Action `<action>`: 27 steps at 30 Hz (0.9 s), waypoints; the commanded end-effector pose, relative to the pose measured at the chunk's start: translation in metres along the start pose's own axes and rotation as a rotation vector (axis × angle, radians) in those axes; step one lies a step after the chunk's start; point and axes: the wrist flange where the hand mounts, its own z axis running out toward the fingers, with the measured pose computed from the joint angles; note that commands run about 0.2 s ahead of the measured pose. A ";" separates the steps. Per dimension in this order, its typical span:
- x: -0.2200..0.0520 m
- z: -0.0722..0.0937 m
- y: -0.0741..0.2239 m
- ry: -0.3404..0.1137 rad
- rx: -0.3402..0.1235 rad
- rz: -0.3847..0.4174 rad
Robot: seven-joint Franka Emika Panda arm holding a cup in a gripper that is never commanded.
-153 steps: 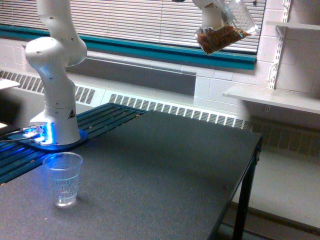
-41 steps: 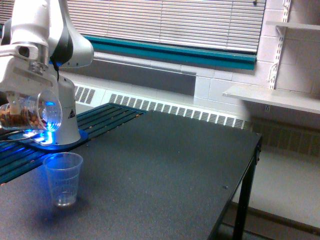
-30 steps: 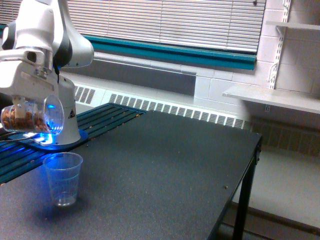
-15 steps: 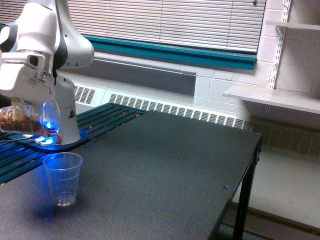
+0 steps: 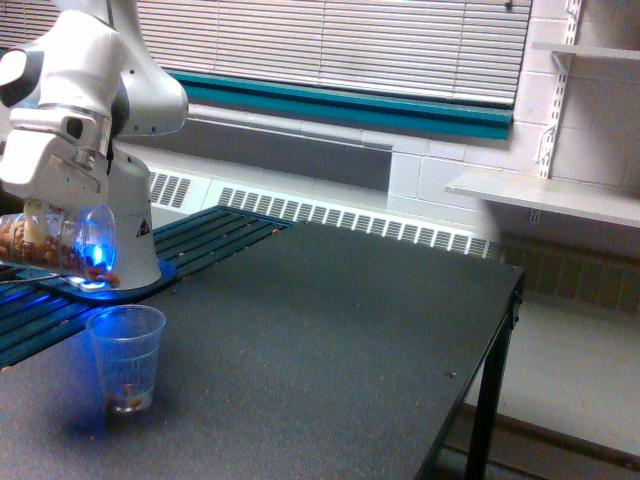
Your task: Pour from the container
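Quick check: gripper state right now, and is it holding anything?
Gripper: shut on the container, which is tipped on its side above the small cup.

Dim, soft-focus indoor scene; blue glow from the arm's base (image 5: 95,280) tints the cup (image 5: 125,356).
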 end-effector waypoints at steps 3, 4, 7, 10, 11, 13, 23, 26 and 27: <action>0.008 -0.003 0.002 0.004 -0.033 0.003; 0.008 -0.003 0.002 0.003 -0.035 -0.002; 0.010 -0.004 0.002 0.004 -0.039 -0.013; 0.011 -0.004 0.002 0.003 -0.047 -0.021; 0.010 -0.004 0.003 0.002 -0.050 -0.022; 0.010 -0.004 0.003 0.001 -0.054 -0.028; 0.013 -0.005 0.000 -0.002 -0.063 -0.068; 0.014 -0.006 0.000 -0.002 -0.067 -0.078; 0.014 -0.006 -0.001 -0.002 -0.067 -0.081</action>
